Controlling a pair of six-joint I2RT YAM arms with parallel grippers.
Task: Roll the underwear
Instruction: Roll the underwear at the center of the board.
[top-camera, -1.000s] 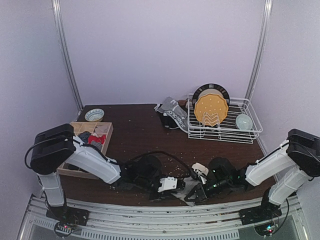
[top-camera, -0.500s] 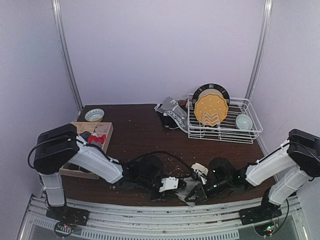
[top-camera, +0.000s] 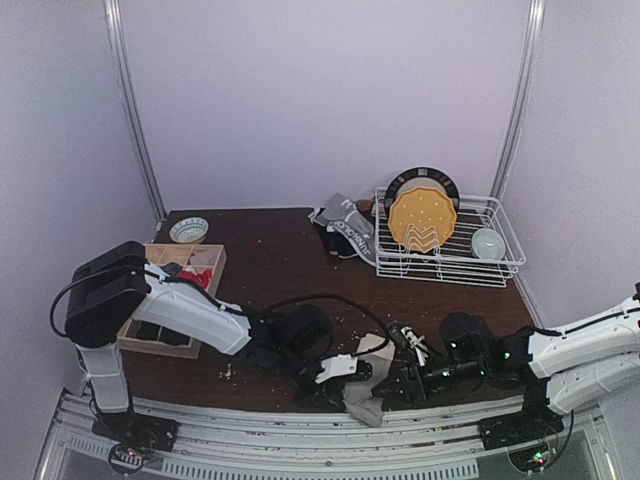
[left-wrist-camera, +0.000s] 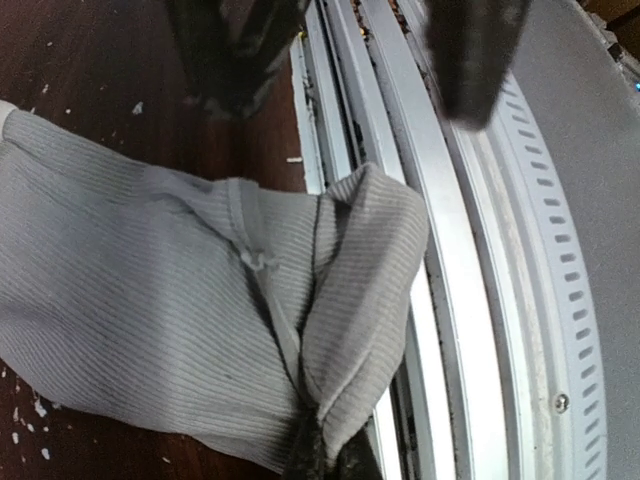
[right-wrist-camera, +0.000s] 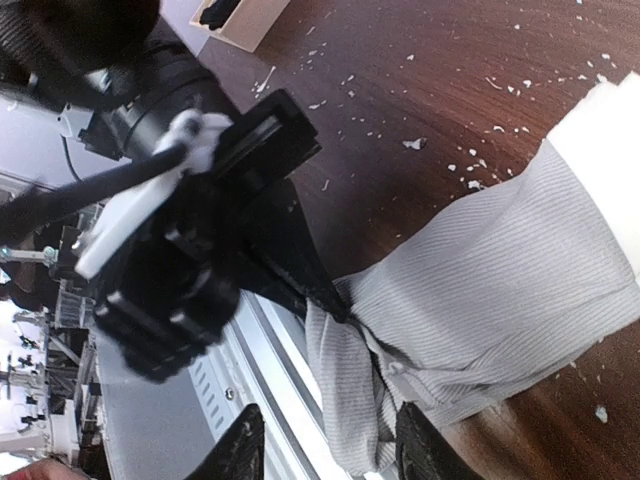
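1. Left gripper (right-wrist-camera: 335, 298): fingers clamped fully together on a fold of the plain grey ribbed cloth brief (left-wrist-camera: 150, 300), directly above the aluminium rail (left-wrist-camera: 455, 300).
2. Right gripper (right-wrist-camera: 332, 432): closed a second ago, its fingers now stand partly apart and hold nothing. It has drawn back along the rail, away from the left gripper.
3. Brief: earlier bunched between both grippers, it is now stretched out. One corner drapes over the rail and the rest lies on the dark brown wooden table (top-camera: 270, 270).
4. Judgement: the right gripper has released, the left alone anchors the cloth, and no roll is formed yet.
5. Clearance: the overhanging corner could slip off the rail. Bare tabletop beyond the rail offers working room.
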